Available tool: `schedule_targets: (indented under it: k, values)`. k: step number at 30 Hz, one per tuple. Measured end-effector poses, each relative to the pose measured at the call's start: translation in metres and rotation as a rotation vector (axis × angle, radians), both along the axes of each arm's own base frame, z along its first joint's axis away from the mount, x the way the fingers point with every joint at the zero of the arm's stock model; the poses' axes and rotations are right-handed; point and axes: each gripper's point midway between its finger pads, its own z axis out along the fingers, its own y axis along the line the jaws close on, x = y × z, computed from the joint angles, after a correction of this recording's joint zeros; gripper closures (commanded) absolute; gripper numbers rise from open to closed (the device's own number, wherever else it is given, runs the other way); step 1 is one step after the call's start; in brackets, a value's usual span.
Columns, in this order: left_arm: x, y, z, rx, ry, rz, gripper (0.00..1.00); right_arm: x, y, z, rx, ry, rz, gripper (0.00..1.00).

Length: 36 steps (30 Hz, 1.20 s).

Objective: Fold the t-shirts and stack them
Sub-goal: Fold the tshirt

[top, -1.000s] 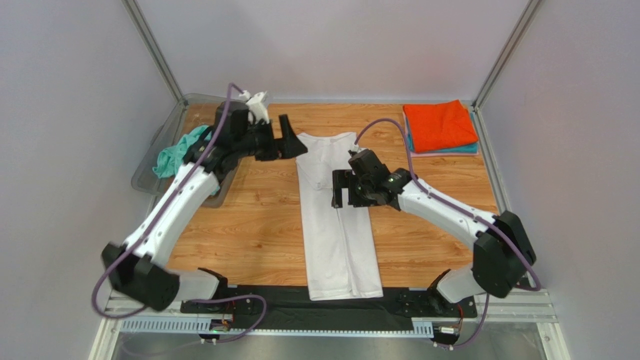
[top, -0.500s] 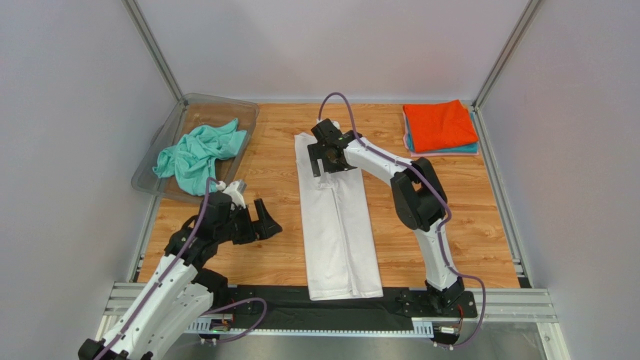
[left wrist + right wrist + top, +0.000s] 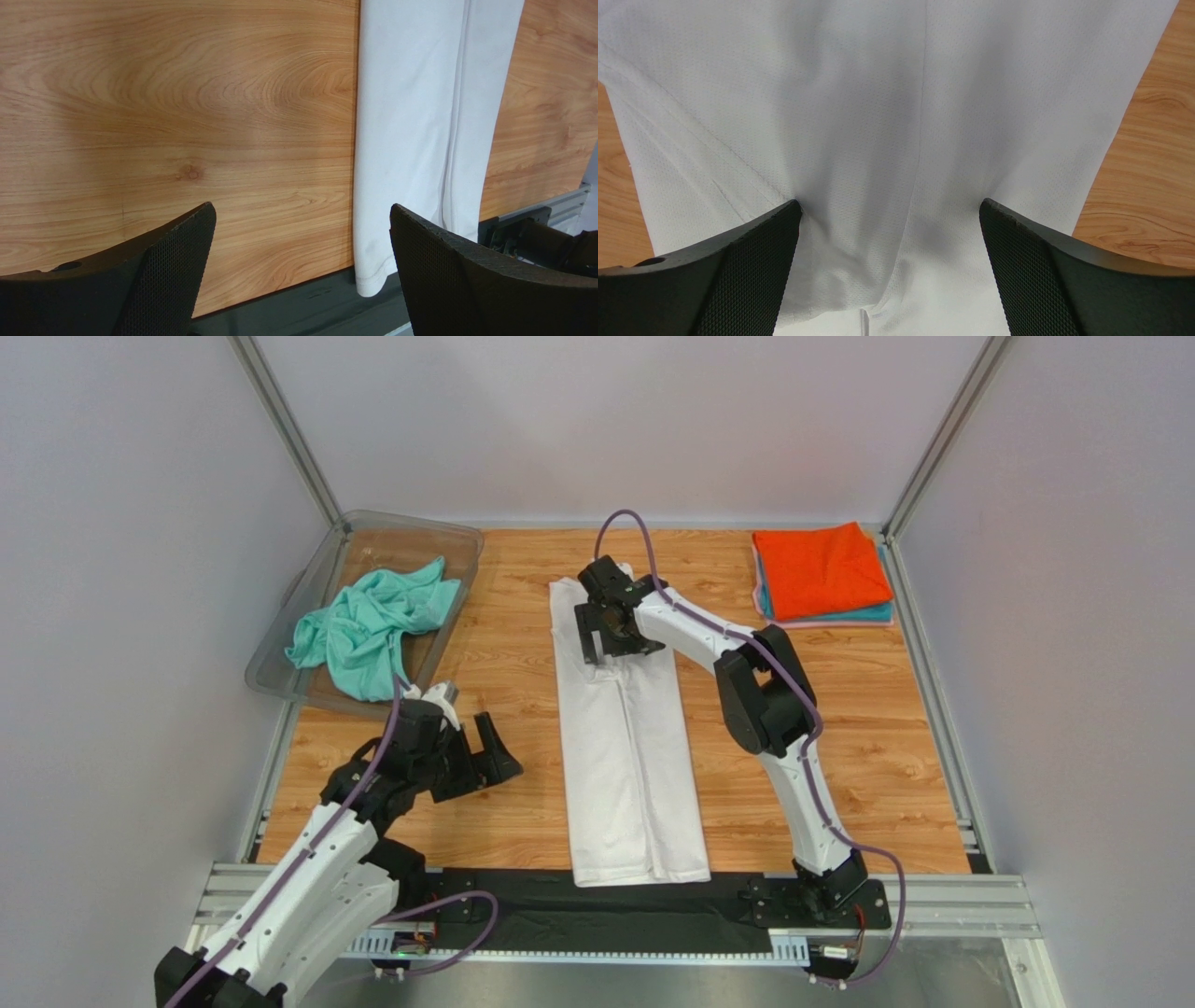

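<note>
A large white t-shirt point(image 3: 629, 756) lies as a long narrow strip down the middle of the wooden table, its sides folded in. My right gripper point(image 3: 606, 633) is open, low over the shirt's far end; in the right wrist view the white cloth point(image 3: 892, 119) fills the space between the fingers. My left gripper point(image 3: 494, 751) is open and empty over bare wood left of the shirt; its wrist view shows the shirt's near end point(image 3: 421, 140) at the table's front edge. A mint-green t-shirt point(image 3: 368, 626) lies crumpled in the clear tray. An orange t-shirt point(image 3: 821, 569) lies folded on a teal one point(image 3: 859, 618) at the far right.
The clear plastic tray point(image 3: 407, 541) stands at the far left corner. A black strip point(image 3: 533, 903) and metal rail run along the near edge. Grey walls close in the table on three sides.
One second ago my left gripper was at the shirt's far left corner; it has pulled back to the near left. My right gripper moved from mid-shirt to the far end and is still moving there.
</note>
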Motion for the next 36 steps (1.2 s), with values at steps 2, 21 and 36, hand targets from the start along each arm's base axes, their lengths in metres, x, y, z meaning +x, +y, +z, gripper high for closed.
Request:
schedule_targets:
  k: [2, 21, 36]
  values:
    - [-0.001, -0.001, -0.006, -0.007, 0.014, 0.002, 0.00, 0.006, -0.002, -0.001, 0.019, 0.004, -0.028, 0.00]
    - [-0.010, -0.058, -0.017, -0.201, 0.100, -0.221, 0.00, 0.046, -0.026, 0.006, 0.061, 0.014, -0.137, 0.00]
    - [-0.070, -0.089, -0.042, -0.189, 0.225, -0.438, 0.19, -0.096, -0.080, 0.132, 0.236, -0.166, -0.141, 0.00]
